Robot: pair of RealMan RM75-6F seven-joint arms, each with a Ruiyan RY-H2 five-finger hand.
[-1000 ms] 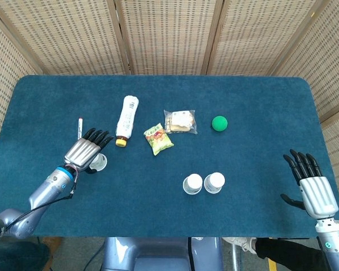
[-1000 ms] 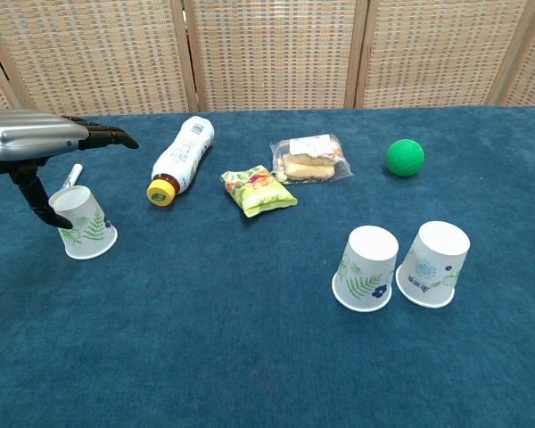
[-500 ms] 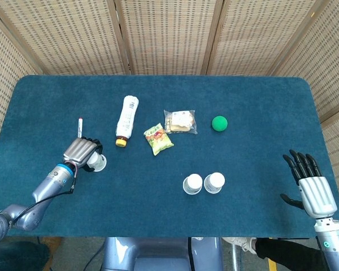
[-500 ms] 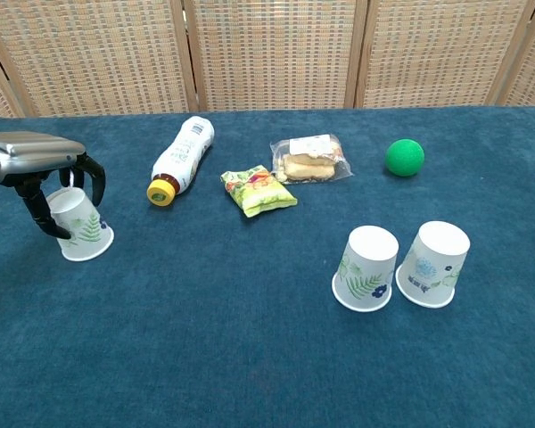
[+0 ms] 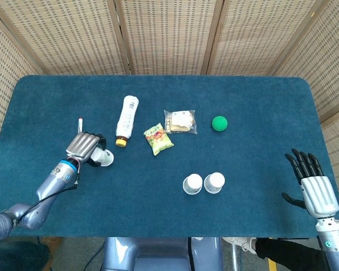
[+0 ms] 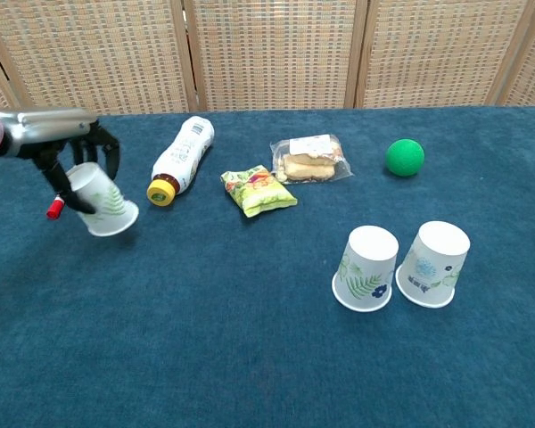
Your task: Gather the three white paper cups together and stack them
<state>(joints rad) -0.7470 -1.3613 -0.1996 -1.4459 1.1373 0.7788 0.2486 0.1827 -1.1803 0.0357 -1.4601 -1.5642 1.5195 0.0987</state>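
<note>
While the left hand (image 6: 67,147) has its fingers (image 6: 94,160) clamped round the upper part of one paper cup (image 6: 102,201), that cup sits tilted with its rim clear of the tabletop (image 6: 205,339), so the step in hand looks like the carry of the first cup toward the others. It hangs at the left side of the cloth, just beside the red-capped marker (image 5: 79,125) and not far from the lying bottle (image 6: 182,158). The other two cups (image 6: 367,267) (image 6: 433,263) stand mouth down, touching or nearly so, well apart from it toward the right front. The right hand (image 5: 312,183) hovers at the right edge with its fingers spread and nothing in them. Next the held cup probably needs moving rightward, passing in front of the snack packet (image 6: 258,191), the biscuit bag (image 6: 308,158) and the green ball (image 6: 404,157), then lowering mouth down over one standing cup; the tilt would need levelling first, or the rim may catch
</note>
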